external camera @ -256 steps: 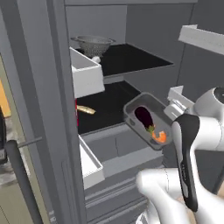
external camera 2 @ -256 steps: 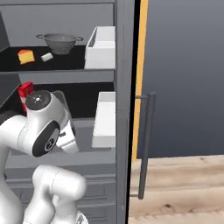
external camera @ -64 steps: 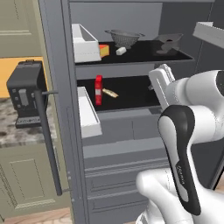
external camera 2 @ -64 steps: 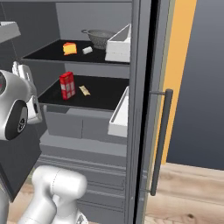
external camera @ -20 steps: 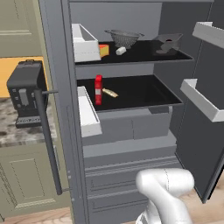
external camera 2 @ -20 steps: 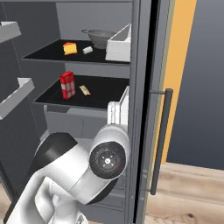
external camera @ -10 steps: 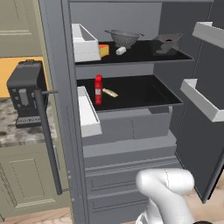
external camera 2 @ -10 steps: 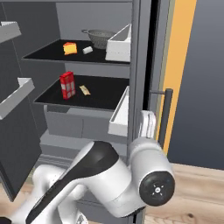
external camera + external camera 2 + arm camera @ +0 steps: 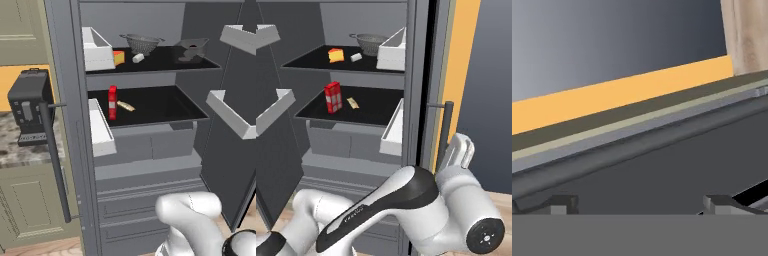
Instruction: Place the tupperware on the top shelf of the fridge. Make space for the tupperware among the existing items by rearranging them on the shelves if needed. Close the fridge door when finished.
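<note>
My claw stands spread wide with nothing in it, raised just beside the long bar handle of the right fridge door, on the door's outer side. In the hand view my two fingertips rise far apart at the bottom, looking close along the dark grey edge of that door, with an orange strip of wall behind it.

The fridge is open, both doors swung out. On the top shelf the tupperware sits at the right end, tilted, well apart from the steel mesh colander at the back. In front of the colander lies the small white block, and left of that the orange cheese wedge, just beside the white door bin on the left door.

On the lower shelf the red box stands upright near the left end, with the tan stick-shaped piece lying just beside it on its right. The rest of that shelf is bare black board. Below it are the grey drawer fronts.

Left of the fridge, a dark coffee machine stands on the marbled table above beige cabinets
</note>
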